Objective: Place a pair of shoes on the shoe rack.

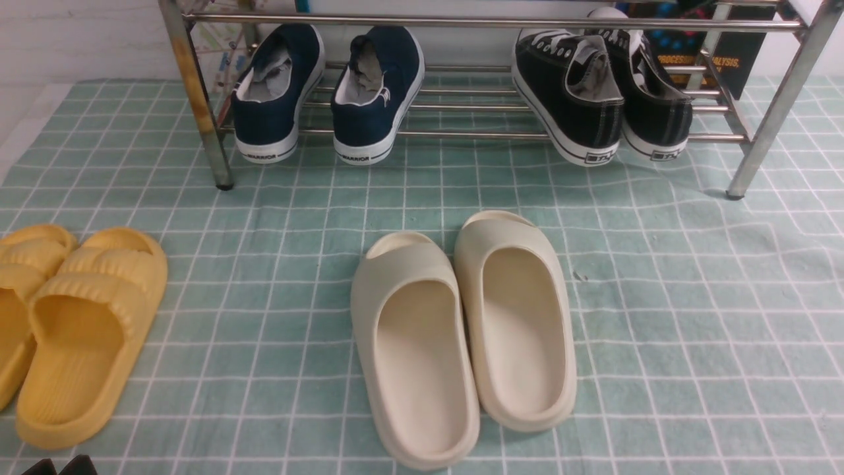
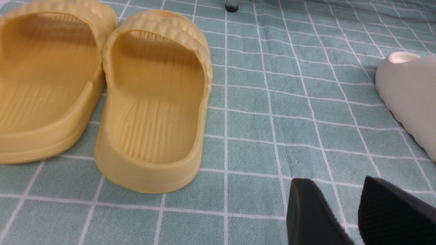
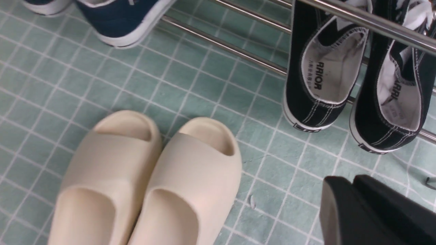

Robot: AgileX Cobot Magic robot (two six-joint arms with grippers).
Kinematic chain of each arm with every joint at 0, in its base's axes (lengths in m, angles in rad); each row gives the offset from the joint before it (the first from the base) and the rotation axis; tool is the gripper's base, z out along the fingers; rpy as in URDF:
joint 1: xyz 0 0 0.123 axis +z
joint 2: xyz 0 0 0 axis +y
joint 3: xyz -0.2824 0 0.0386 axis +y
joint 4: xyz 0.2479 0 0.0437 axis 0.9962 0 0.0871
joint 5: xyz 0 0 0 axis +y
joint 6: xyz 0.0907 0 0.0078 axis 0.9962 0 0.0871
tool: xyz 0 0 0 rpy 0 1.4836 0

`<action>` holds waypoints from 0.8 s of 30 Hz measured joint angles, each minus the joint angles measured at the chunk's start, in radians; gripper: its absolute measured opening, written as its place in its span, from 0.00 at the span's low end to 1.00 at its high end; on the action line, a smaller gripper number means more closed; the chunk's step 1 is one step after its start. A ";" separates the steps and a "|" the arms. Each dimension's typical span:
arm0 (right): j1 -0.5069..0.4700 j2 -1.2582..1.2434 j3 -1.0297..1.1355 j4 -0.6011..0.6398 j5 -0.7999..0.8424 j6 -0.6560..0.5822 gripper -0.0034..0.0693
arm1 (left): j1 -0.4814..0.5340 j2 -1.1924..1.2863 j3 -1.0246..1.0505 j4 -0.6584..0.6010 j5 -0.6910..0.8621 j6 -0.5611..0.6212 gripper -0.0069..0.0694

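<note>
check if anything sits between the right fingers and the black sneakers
Nothing visible: only bare cloth lies between the right fingers and the black sneakers, already on the shoe rack; the cream slides lie aside.

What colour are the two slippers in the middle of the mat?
Cream, plain all over; the front view shows the slippers best.

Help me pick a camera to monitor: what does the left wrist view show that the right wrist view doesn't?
Left wrist only: the yellow slides, the open left gripper, one foot of the shoe rack. Right wrist only: the black canvas sneakers resting on the rack's bars, the navy sneakers, the shut right gripper. Both: a cream slide and the green checked cloth.
</note>
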 joint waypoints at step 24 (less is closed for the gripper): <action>0.000 -1.109 1.072 0.083 -0.311 -0.086 0.04 | 0.000 0.000 0.000 0.000 0.000 0.000 0.40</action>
